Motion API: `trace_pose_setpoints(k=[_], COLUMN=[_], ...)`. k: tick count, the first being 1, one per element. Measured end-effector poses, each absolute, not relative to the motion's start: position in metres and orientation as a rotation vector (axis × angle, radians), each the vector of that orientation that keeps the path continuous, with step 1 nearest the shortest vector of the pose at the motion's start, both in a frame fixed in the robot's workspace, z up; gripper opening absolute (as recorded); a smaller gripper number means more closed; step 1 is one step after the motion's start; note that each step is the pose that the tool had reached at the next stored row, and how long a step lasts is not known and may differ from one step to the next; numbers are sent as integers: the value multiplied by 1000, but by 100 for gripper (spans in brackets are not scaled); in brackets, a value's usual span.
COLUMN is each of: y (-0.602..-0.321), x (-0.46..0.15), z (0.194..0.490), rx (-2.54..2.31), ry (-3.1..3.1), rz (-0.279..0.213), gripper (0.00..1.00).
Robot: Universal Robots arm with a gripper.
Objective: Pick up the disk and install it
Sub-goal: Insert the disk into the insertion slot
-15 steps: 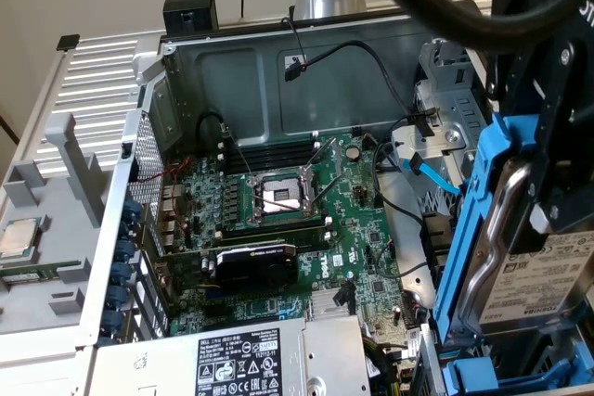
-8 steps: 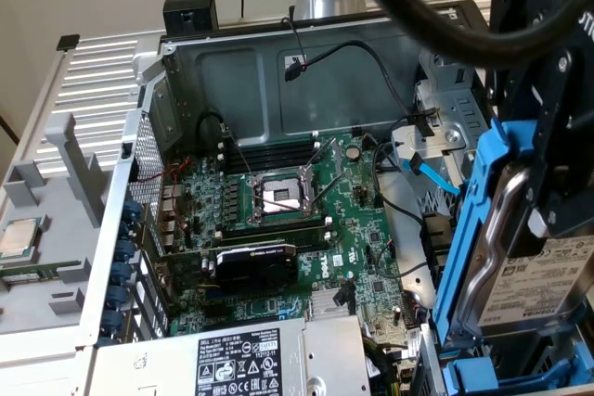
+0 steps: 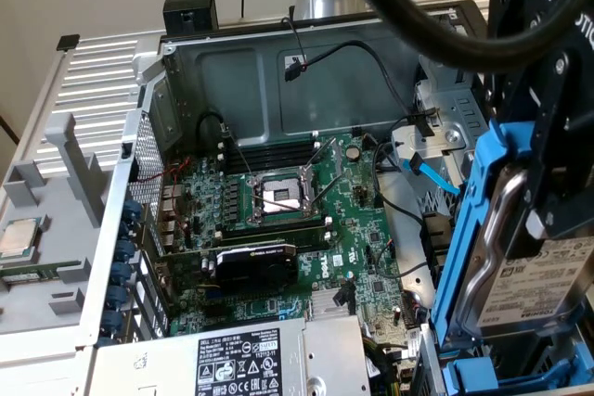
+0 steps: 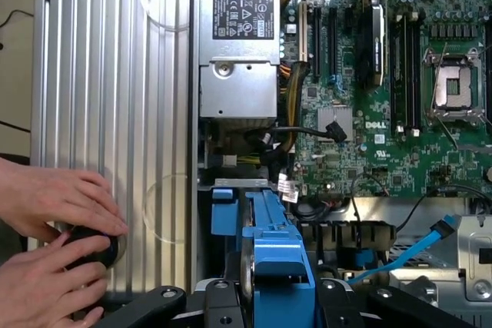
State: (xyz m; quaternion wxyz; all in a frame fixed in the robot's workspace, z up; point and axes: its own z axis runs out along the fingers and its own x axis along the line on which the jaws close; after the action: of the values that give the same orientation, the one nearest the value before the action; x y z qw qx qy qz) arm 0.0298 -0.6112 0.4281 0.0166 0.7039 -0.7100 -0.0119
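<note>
Looking into the open computer case (image 3: 278,71), we see the gripper (image 3: 555,206) clenched on the disk (image 3: 534,289), which it holds on edge and slightly tilted at the exterior view's right, clear of the motherboard (image 3: 306,229). The disk's white barcode label faces the exterior camera, and its blue carrier (image 3: 464,229) frames the metal body. In the wrist view the carrier sits between the gripper's black fingers (image 4: 223,301), over the dark drive bay at the case's edge, with a blue cable (image 4: 407,251) just beside it. On the motherboard the processor socket (image 3: 283,194) stands uncovered, and the power supply (image 3: 251,364) lies near it. Beside the case, a person's two hands (image 4: 54,205) rest on a black knob (image 4: 88,247) on the ribbed metal table (image 4: 115,74).
</note>
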Motion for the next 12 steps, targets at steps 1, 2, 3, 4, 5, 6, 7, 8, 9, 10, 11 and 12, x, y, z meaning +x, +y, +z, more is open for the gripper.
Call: trace_pose_setpoints(k=[1,2,3,4,5,6,7,8,9,10,11,12], y=[-611,-611,-611,-611,-611,-611,-611,-611,-611,-611,-611,-611], x=[30,30,30,30,30,30,30,30,30,30,30,30], z=[428,428,427,427,427,427,427,426,426,426,426,425], rx=[2188,2188,2188,2188,2188,2188,2188,2188,2188,2188,2188,2188], ry=[-2207,-2207,-2207,-2207,-2207,-2207,-2207,-2207,-2207,-2207,-2207,-2207], rz=[-37,-37,-37,-37,-37,-37,-37,-37,-37,-37,-37,-37], gripper=[37,37,37,37,37,37,37,37,37,37,37,37])
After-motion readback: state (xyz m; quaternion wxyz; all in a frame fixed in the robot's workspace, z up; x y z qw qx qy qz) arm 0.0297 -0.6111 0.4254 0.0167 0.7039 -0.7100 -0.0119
